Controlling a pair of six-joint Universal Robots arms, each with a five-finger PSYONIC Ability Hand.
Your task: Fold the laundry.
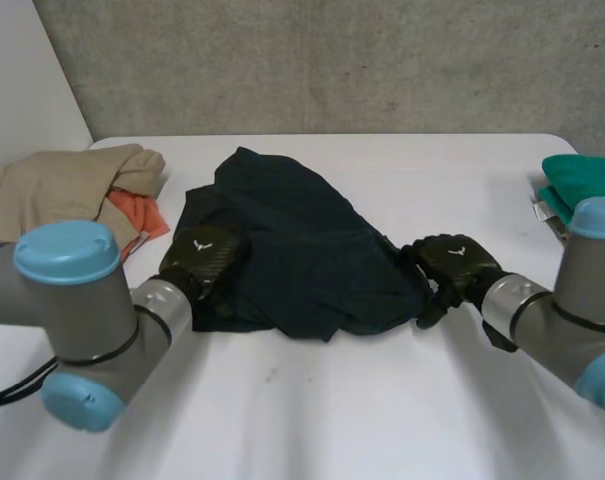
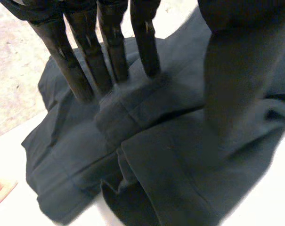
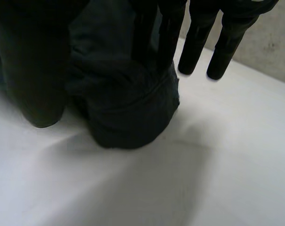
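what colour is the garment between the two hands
The garment is plain dark navy, no pattern; best seen in the head view.

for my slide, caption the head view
left hand and right hand at opposite edges of the dark garment on the white table

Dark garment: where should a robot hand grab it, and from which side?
Take the dark garment by its near pointed edge, coming low from the robot's side. That edge lies flat and free on the white table; the middle is humped and layered, so probably harder to pinch.
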